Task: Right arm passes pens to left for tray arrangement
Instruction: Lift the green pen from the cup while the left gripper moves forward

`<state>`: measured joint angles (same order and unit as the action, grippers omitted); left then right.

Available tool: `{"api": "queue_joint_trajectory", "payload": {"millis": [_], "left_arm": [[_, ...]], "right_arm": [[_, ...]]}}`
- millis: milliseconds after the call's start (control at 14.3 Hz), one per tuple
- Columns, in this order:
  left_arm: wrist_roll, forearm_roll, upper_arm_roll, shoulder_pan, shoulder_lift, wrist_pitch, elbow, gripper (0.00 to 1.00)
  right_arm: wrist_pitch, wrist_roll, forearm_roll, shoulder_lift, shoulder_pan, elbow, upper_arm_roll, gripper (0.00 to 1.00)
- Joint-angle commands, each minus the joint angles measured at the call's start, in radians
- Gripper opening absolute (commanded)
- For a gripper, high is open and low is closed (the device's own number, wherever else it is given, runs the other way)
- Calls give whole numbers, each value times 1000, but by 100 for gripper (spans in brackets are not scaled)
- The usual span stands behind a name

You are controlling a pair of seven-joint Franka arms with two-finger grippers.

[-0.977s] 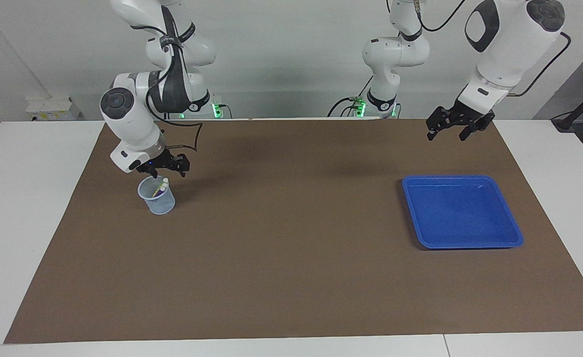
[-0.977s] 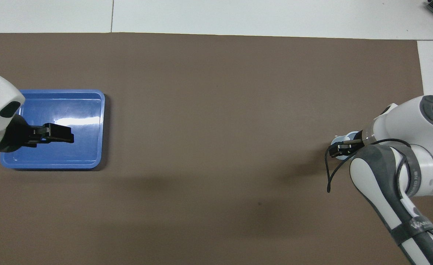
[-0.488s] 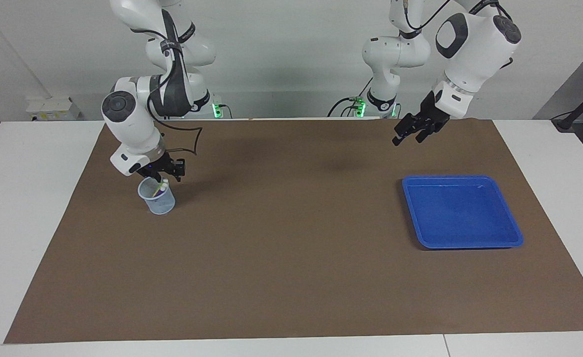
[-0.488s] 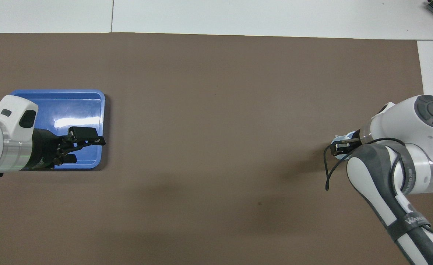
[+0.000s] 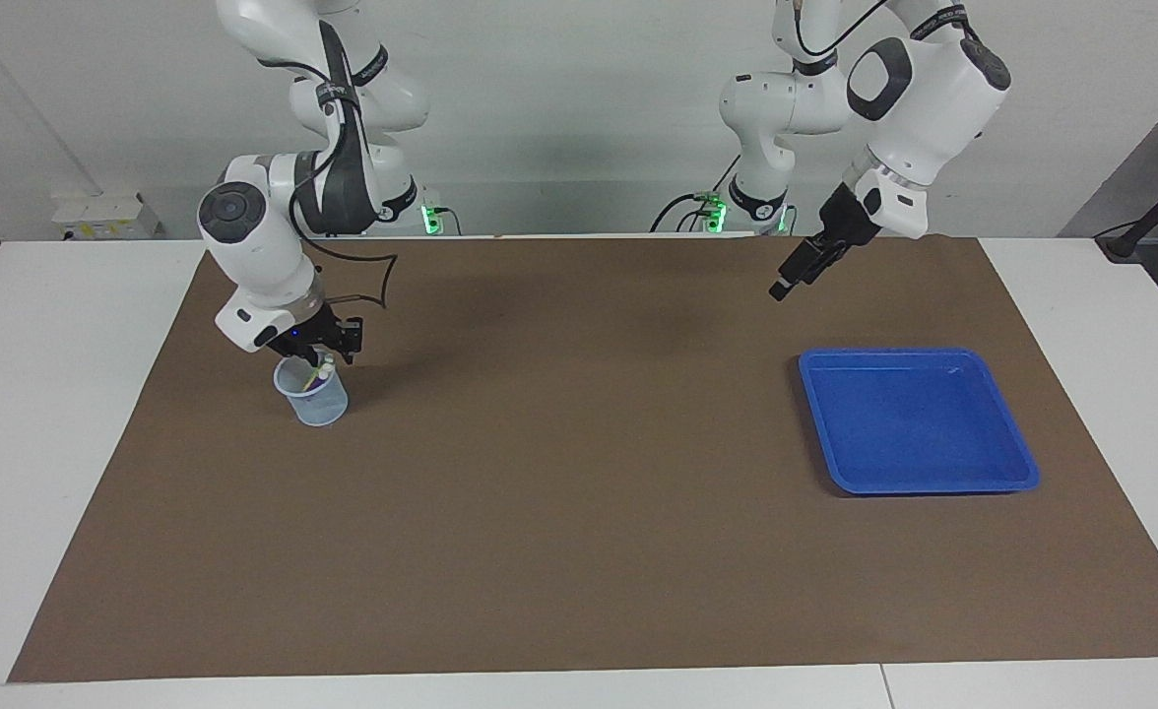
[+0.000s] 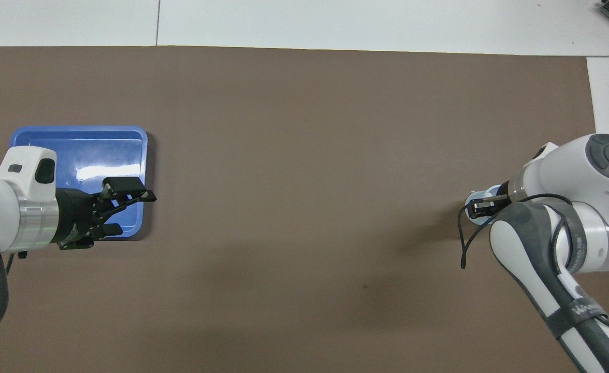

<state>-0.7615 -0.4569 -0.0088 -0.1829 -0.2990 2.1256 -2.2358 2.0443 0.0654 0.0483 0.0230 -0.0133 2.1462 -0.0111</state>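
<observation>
Facing view: two white arms stand at the robots' edge of a table covered by a brown mat (image 5: 579, 512). The right gripper (image 5: 321, 356) is lowered into the mouth of a small translucent cup (image 5: 313, 394), which stands on the mat toward the right arm's end of the table. The pale tips of the pens (image 5: 323, 371) rise just above the cup's rim, directly beneath the fingertips. The jaws are half open and closing about those tips, but whether they actually pinch a pen cannot be told, since the fingertips are masked by the cup rim and by the gripper body. A black cable (image 5: 367, 281) loops out from the right wrist.

The left gripper (image 5: 784, 288) hangs in the air, tilted downward, over bare mat at the corner of the tray (image 5: 1017, 463) that lies nearest the robots and the table's middle. It carries nothing. Seen edge-on here, its fingers merge into one dark bar.

Overhead view: the left gripper (image 6: 128, 207) shows its fingers spread wide, overlapping the edge of the tray (image 6: 76, 135). The blue tray sits flat on the mat toward the left arm's end of the table and holds no pens. The right gripper (image 6: 478, 208) covers most of the cup (image 6: 472, 198), so that only a sliver of rim shows.
</observation>
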Motion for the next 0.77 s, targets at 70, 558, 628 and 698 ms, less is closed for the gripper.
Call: {"api": "queue_joint_trajectory", "payload": {"millis": [70, 558, 628, 698], "left_arm": [[-179, -55, 10, -90, -38, 163, -97, 100], [-237, -235, 26, -98, -57, 2, -108, 100], [-234, -235, 27, -98, -61, -12, -108, 100], [-234, -238, 27, -99, -63, -13, -108, 99]], "right_arm": [[1, 24, 18, -2, -11, 6, -4, 39], [-10, 54, 18, 2, -13, -8, -6, 21], [-22, 54, 18, 2, -13, -14, -6, 21], [-29, 54, 18, 2, -10, -23, -6, 20]]}}
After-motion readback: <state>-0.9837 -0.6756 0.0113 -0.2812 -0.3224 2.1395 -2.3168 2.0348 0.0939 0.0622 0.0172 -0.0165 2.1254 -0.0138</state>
